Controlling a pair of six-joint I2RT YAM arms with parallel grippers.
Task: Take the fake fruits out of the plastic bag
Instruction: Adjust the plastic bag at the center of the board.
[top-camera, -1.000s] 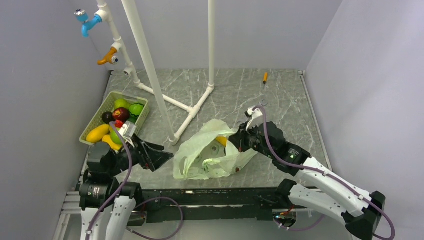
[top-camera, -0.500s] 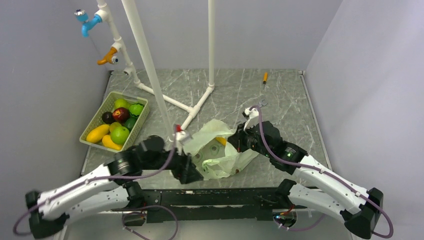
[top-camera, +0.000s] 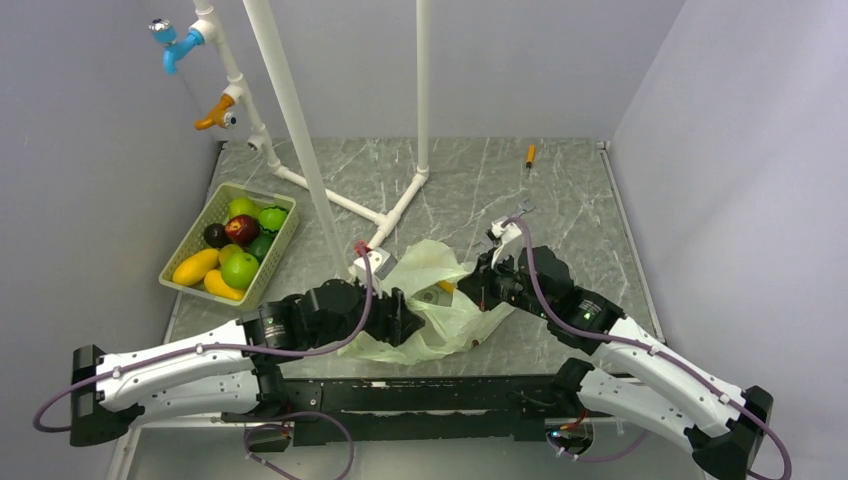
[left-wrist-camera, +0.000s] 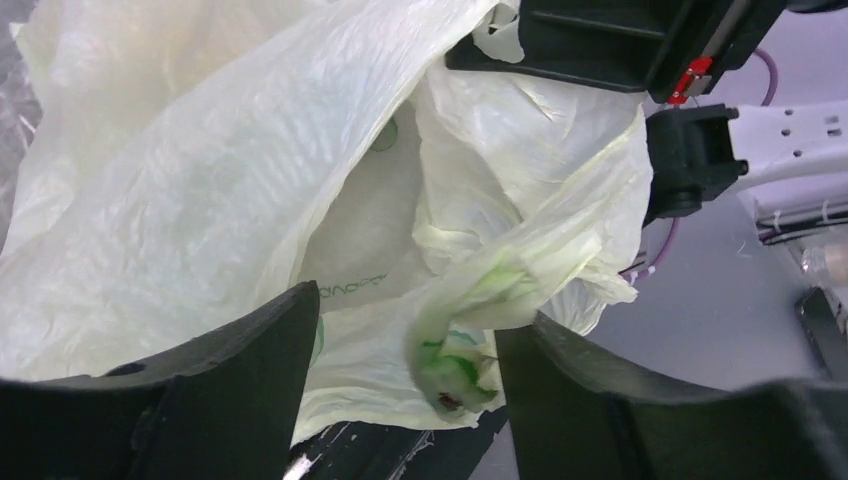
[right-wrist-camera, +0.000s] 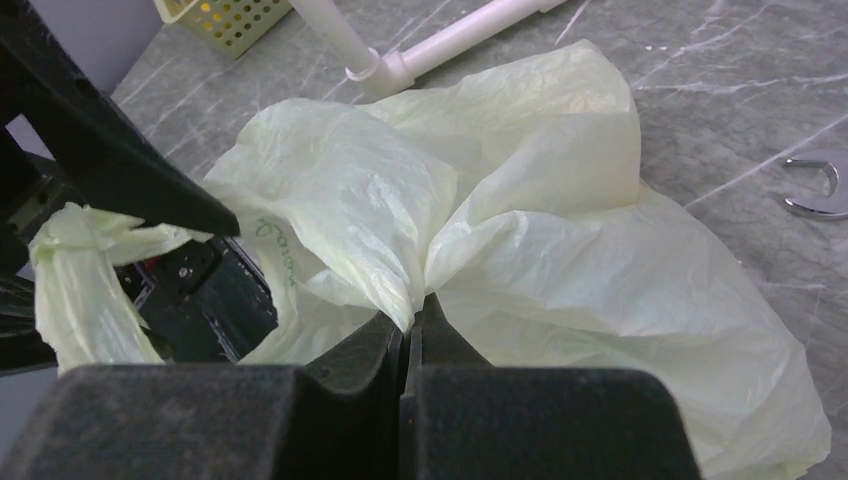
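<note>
Presently, plastic bag lies crumpled on bench, near centre, between both arms. Right gripper clenched on fold at bag's right side, film bunched at its fingertips. Left gripper part open, jaws widening at bag's left side; twisted part of bag hangs in gap, contact with either finger cannot be told. Yellow fruit shows at bag opening, just beside right gripper. Other fake fruits sit in slotted basket at left, well apart from bag.
</note>
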